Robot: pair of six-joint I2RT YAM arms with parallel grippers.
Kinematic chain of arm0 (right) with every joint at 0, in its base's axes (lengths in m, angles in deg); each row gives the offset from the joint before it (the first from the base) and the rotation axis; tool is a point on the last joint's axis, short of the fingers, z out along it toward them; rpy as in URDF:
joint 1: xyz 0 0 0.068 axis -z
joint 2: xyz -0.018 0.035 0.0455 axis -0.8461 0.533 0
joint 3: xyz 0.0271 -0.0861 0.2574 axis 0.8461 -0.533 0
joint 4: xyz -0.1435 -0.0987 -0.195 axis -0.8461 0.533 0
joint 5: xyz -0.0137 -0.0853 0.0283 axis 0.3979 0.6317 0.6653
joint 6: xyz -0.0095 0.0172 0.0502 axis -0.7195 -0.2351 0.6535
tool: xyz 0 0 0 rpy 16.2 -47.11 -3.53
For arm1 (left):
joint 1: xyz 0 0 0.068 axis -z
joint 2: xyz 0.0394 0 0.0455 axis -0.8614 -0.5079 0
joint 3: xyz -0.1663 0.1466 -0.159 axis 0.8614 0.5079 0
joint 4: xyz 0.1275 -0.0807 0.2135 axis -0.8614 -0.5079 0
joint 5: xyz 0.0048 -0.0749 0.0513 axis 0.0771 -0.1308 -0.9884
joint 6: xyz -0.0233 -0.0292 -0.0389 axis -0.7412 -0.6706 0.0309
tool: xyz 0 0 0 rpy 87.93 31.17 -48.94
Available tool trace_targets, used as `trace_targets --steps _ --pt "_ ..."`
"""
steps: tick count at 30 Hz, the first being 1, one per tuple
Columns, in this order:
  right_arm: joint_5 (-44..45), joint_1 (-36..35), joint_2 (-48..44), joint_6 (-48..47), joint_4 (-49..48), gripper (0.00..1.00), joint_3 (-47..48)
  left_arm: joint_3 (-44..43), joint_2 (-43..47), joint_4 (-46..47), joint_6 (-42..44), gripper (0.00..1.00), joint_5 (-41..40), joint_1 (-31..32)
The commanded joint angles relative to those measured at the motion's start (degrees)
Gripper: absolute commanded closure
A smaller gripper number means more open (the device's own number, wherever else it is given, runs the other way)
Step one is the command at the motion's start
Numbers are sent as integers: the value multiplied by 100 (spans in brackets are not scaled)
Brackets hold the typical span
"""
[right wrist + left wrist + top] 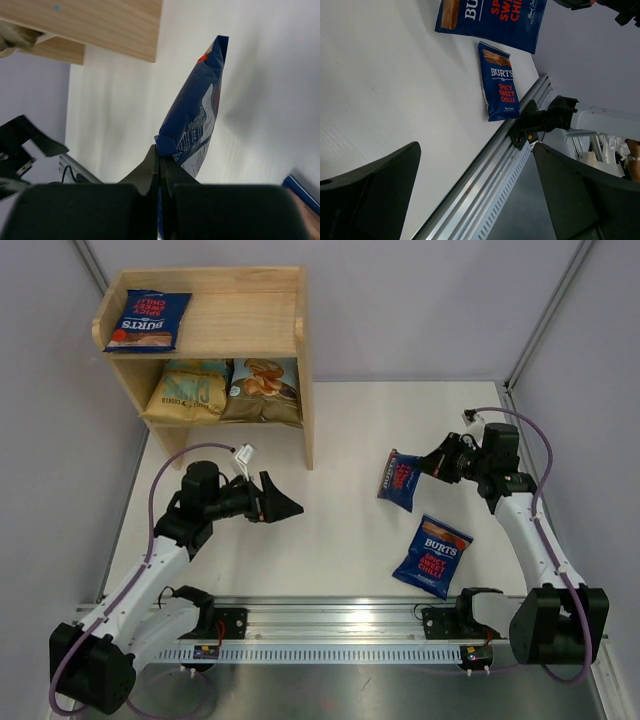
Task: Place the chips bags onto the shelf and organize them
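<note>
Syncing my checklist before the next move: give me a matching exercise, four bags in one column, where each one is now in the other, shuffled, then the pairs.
Bags, as seen in the top view:
1. leftmost Burts bag
2. middle Burts bag
3. rightmost Burts bag
4. yellow-tan bag

Places:
A. flat on the table
B. lower tier of the shelf
C. pinched in the right gripper
D. top tier of the shelf

Pairs: 1-D, 2-C, 3-A, 4-B.

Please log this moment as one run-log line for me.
right gripper: shut on held bag | left gripper: open, empty | loose bag: on table | shelf: Burts bag above, tan bag, light-blue bag below
</note>
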Motion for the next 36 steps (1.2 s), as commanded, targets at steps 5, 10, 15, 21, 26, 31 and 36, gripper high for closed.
trace_targets --steps 5,10,15,21,26,31,36 --pt "-1326 -442 -760 177 127 100 697 693 -550 3181 -1570 1 557 127" --pt "-2090 -556 -990 1210 -791 100 865 1089 -875 5472 -2407 1 1023 285" --pt "-2312 -1171 -981 1759 -1322 100 1171 993 -1262 6390 -2830 1 1015 488" --pt "-2233 -2276 -727 2094 -1517 100 1803 896 -1631 7346 -3268 1 1058 611" --pt "-2048 -3042 -428 2049 -1560 100 2121 870 -1737 7920 -3594 1 1067 664" --pt "-1864 -3500 -234 2102 -1762 100 2157 948 -1571 9167 -3981 1 1234 725" --pt "-1687 -3510 -208 2005 -1753 100 2131 1133 -1088 9871 -4280 1 1261 734"
